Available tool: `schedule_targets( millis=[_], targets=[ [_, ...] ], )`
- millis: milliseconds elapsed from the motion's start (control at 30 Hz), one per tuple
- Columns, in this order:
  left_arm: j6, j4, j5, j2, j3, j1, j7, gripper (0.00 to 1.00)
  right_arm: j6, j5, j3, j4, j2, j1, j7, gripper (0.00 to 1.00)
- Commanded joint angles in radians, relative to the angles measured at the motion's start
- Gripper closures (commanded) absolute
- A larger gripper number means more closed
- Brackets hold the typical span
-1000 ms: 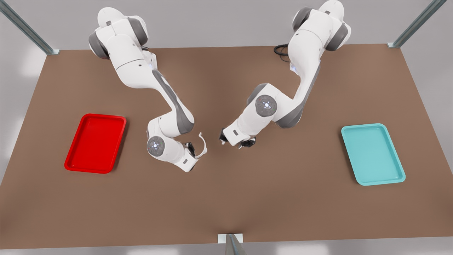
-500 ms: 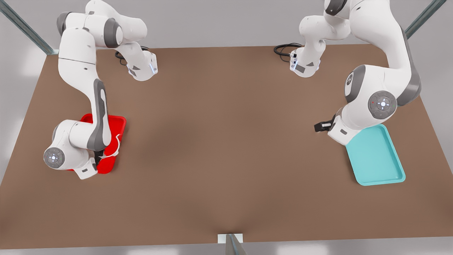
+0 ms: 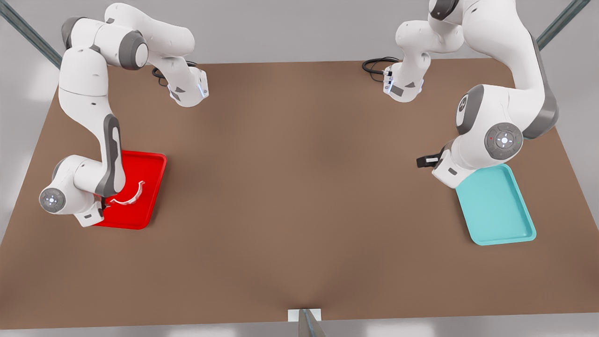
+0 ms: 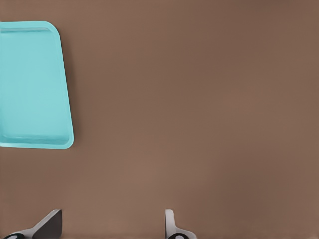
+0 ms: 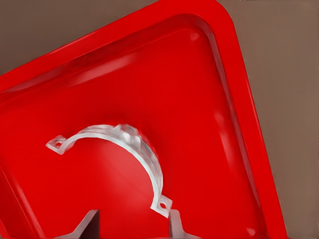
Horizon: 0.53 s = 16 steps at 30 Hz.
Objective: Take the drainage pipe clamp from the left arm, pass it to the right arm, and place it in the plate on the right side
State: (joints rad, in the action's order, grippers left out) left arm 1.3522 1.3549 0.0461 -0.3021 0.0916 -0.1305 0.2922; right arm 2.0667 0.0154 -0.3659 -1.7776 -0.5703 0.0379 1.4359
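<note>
A: Two trays on the table (image 3: 290, 210): where is the clamp (image 3: 128, 195)?

B: It lies in the red tray (image 3: 154, 161), at the front view's left, toward the tray's near end.

A: Is anything holding it?

B: No. The right gripper (image 5: 133, 224) hangs just over it with jaws spread; in the right wrist view one tab sits beside a fingertip (image 5: 175, 223), the arc lying free on the red floor.

A: And the left gripper (image 4: 112, 226)?

B: It waits near the teal tray (image 3: 510, 231) at the front view's right, jaws apart, gripping nothing, above bare table.
</note>
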Motion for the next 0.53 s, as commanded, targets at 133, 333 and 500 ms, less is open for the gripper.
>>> schedule_targets(
  millis=[133, 333, 500],
  targets=[
    [-0.007, 0.0, 0.001, 0.0, -0.001, 0.0, -0.034, 0.0, -0.114, -0.073, 0.01, 0.101, 0.063, 0.02, 0.047, 0.0],
    [-0.007, 0.0, -0.006, 0.001, -0.003, 0.011, -0.033, 0.0, -0.731, -0.146, 0.008, 0.46, 0.237, 0.189, -1.405, 0.0],
    [-0.007, 0.0, -0.008, 0.003, -0.003, 0.011, -0.033, 0.0, -0.674, -0.1, 0.01, 0.311, 0.415, 0.197, -1.41, 0.0]
  ],
)
